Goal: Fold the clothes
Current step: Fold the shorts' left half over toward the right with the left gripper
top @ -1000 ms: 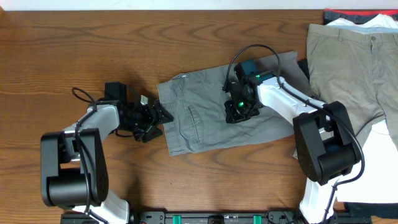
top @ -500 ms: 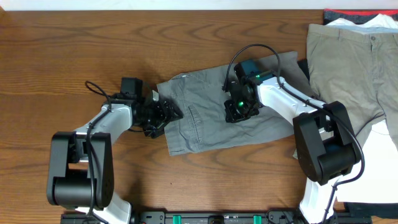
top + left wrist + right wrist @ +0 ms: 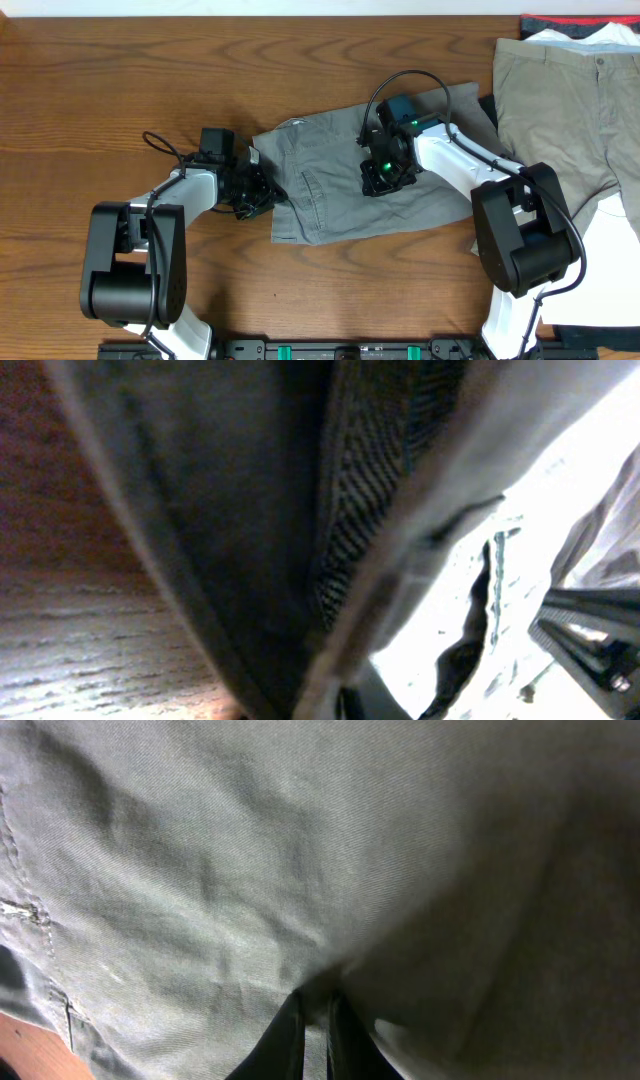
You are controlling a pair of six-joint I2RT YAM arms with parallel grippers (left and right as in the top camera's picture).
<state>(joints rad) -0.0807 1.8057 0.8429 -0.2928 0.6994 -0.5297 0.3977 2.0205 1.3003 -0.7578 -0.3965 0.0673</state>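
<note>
The grey shorts [image 3: 330, 170] lie wrinkled and spread on the wooden table [image 3: 120, 90] at the centre. My left gripper [image 3: 262, 188] sits at their left edge, shut on the hem. In the left wrist view the grey cloth [image 3: 260, 490] fills most of the frame, and the left gripper [image 3: 340, 705] barely shows at the bottom. My right gripper [image 3: 383, 178] rests on the middle of the shorts. In the right wrist view its dark fingers [image 3: 316, 1020] pinch a small fold of the grey fabric [image 3: 250, 870].
Khaki trousers [image 3: 570, 110] lie flat at the far right. A white garment [image 3: 610, 250] lies under and below them, and a red-black garment [image 3: 560, 22] peeks out at the top right edge. Bare wood stretches to the left of the shorts.
My left gripper has moved right from the bare table to the shorts' left edge and closed on it. The right arm has not moved.
</note>
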